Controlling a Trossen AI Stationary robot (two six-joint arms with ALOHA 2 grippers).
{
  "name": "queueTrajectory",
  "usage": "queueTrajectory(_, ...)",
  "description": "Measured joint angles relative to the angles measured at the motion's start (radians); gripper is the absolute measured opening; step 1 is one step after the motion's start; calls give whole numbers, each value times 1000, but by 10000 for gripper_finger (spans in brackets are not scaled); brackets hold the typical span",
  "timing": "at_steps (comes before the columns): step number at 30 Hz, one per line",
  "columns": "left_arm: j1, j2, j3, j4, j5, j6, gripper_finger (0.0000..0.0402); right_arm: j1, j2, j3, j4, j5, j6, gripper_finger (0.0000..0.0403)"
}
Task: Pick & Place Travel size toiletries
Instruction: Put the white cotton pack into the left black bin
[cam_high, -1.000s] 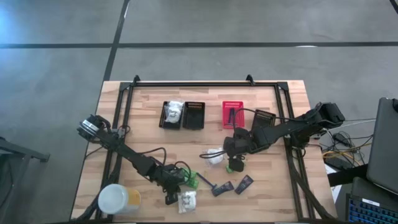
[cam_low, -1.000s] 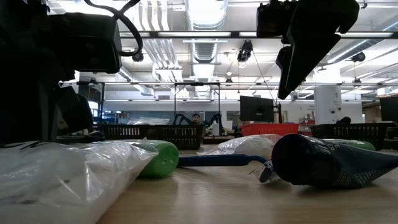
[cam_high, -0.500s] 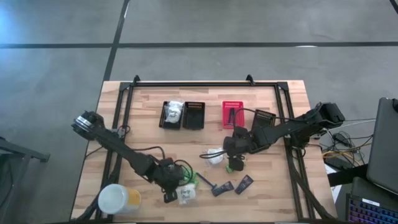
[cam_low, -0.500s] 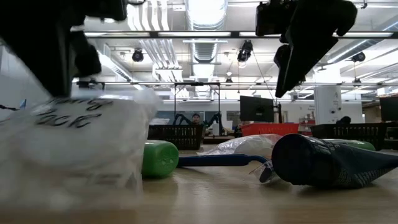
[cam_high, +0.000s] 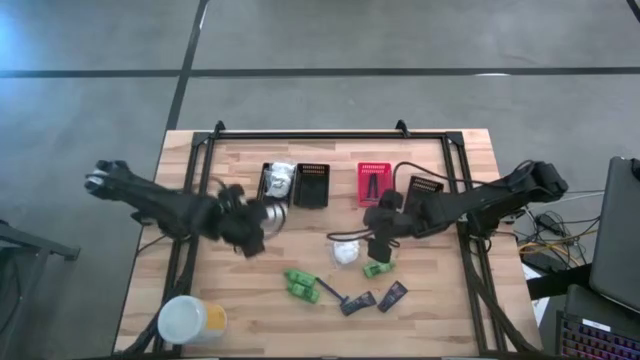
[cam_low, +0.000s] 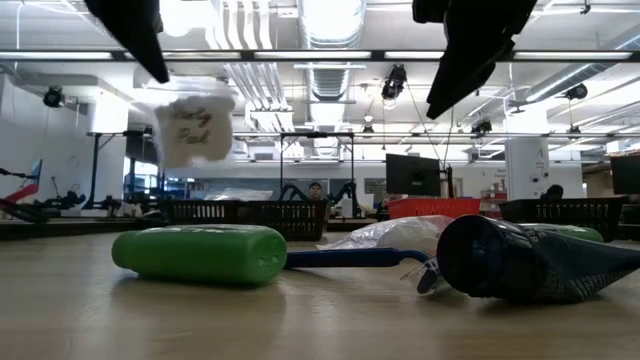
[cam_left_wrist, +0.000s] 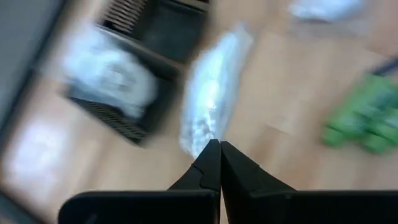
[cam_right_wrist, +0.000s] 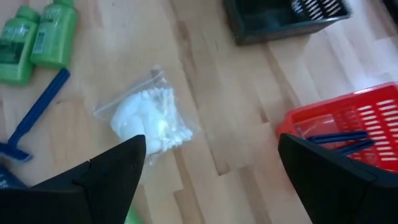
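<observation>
Left tool (cam_high: 262, 218) clamping white packet (cam_high: 275, 216) beside black basket (cam_high: 274, 186), right tool (cam_high: 378, 238) wide

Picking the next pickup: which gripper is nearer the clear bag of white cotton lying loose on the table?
Right. The right gripper hangs just beside the cotton bag, open. The left gripper is farther off by the black baskets, shut on another white packet.

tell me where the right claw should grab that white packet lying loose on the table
Best bet is the crinkled clear edge of the white packet, taken from straight above. It lies flat on the table, lumpy in the middle with thin film flaring out at the corners, so a pinch on a raised fold should hold better than one across the bulge. The right claw, open, hangs just beside it.
</observation>
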Motion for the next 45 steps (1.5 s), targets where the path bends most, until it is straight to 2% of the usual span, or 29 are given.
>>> queueTrajectory(4,149,-49,0,-31,-53,160,1,-4,-10,0,2,5,9,363)
queueTrajectory(9,329,-41,0,-2,-46,399,0,-5,-10,-1,-1,5,41,364)
queueTrajectory(14,471,-3,-1,38,-40,551,0,-5,-10,-1,-1,4,54,364)
queueTrajectory(18,540,28,-1,108,-19,649,0,-5,-10,-2,-2,4,55,364)
queueTrajectory(22,568,82,-1,126,30,706,0,-5,-10,-3,-2,3,61,364)
queueTrajectory(28,547,132,-1,106,72,695,0,-5,-10,-4,-7,1,61,364)
queueTrajectory(36,511,27,2,87,-30,574,0,-5,-10,-5,-11,1,61,364)
queueTrajectory(40,504,-10,1,87,8,554,0,-6,-10,-5,-11,1,53,364)
queueTrajectory(45,496,10,-21,90,49,549,0,-6,-10,-7,-10,1,49,364)
